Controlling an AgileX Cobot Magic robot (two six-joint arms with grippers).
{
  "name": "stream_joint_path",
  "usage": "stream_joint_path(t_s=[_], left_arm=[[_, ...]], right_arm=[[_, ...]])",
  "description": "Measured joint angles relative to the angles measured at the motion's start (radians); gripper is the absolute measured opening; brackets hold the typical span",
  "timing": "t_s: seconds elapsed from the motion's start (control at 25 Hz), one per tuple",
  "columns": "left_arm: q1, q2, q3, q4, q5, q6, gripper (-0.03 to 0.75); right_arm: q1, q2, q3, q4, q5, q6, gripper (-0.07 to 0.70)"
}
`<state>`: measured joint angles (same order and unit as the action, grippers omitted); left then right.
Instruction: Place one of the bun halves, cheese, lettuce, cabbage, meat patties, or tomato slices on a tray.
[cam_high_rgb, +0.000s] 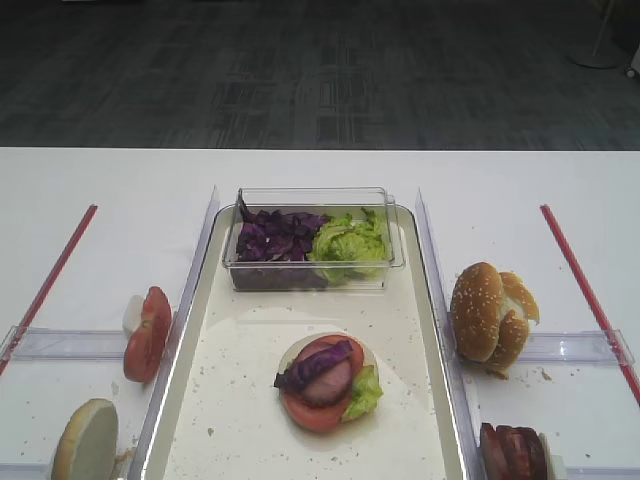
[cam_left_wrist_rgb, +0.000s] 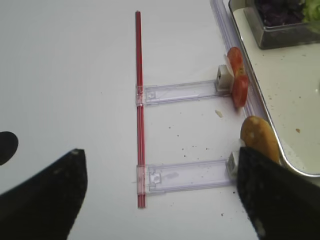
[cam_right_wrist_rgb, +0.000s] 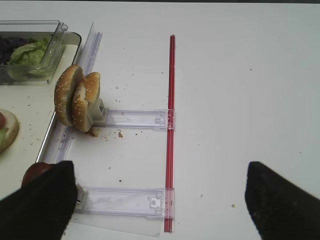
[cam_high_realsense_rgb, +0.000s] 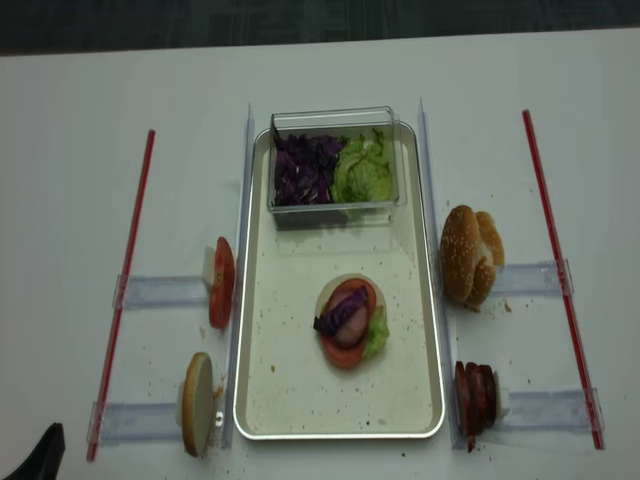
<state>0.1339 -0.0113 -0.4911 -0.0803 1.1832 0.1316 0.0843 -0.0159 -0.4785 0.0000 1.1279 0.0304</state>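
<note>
The left gripper (cam_left_wrist_rgb: 160, 200) hangs over bare table at the tray's (cam_high_realsense_rgb: 290, 400) nine o'clock, fingers (cam_left_wrist_rgb: 42, 200) spread wide, holding nothing. The right gripper (cam_right_wrist_rgb: 160, 200) hovers at three o'clock, likewise wide and empty. A stack of bun, tomato, meat patty, cabbage and lettuce (cam_high_realsense_rgb: 348, 322) sits mid-tray

On the cream-white tray (cam_high_realsense_rgb: 300, 385) a pale bun half (cam_high_realsense_rgb: 340, 290) carries tomato, lettuce, meat and purple cabbage, while 2 seeded bun halves (cam_high_realsense_rgb: 468, 254) stand on edge right of it and tomato slices (cam_high_realsense_rgb: 221, 282) left.
</note>
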Motion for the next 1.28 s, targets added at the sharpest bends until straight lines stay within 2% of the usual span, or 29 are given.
stream_joint_path(t_s=[1.28], left_arm=[[0.000, -0.007, 0.000, -0.002, 0.004, 0.004, 0.601]], right_arm=[[0.000, 0.000, 0.000, 0.000, 0.000, 0.000, 0.692]])
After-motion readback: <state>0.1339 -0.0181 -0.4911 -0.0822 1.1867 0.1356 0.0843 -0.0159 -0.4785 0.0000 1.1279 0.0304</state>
